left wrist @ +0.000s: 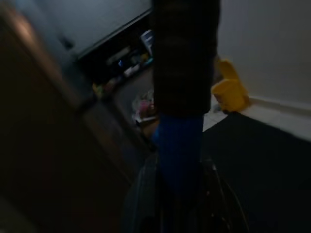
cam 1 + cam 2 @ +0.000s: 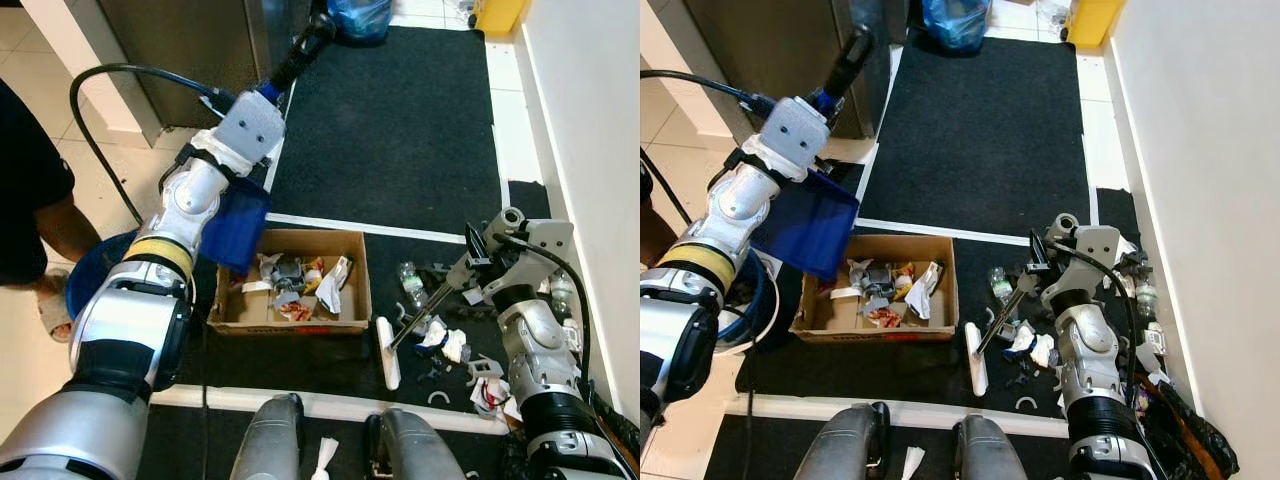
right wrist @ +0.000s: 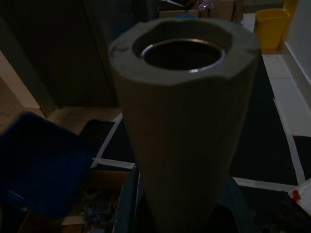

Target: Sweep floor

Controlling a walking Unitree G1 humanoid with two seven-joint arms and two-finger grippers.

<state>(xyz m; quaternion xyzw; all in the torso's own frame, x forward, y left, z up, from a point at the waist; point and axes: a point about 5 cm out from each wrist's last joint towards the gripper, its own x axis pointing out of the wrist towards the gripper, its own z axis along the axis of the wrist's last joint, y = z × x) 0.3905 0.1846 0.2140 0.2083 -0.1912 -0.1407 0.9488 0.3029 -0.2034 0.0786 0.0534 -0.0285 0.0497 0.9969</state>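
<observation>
holding a blue dustpan (image 2: 237,228) by its long handle (image 2: 300,52), the left gripper (image 2: 262,97) is raised above the left end of a cardboard box (image 2: 292,320). its fingers are hidden behind the wrist, so i cannot tell how far they close, but the black and blue handle runs straight out along them in the left wrist view. the dustpan blade hangs down and tilts over the left side of the box. the box sits on a black mat (image 2: 390,130) and holds crumpled paper and other rubbish (image 2: 295,285).

on the right side, the right gripper (image 2: 1038,262) is closed around the thick pale handle of a small broom (image 2: 992,333). the shaft goes down and to the left from the gripper, and its white head (image 2: 387,353) lies on the mat just beside the right wall of the box. in the right wrist view the pale end of the broom handle (image 3: 183,126) stands very close before the camera.

scattered litter (image 2: 445,345) lies on the mat around the broom head and near the right arm: white paper pieces, small grey bits, and a clear plastic bottle (image 2: 411,284) near the box corner. white tape lines (image 2: 365,227) cross the mat. a white wall (image 2: 1210,180) runs along the right. at the far end stand a yellow bin (image 2: 1092,18) and a blue bag (image 2: 957,22). a person's leg with a sandal (image 2: 50,300) stands at the left on the tiled floor (image 2: 95,180).
</observation>
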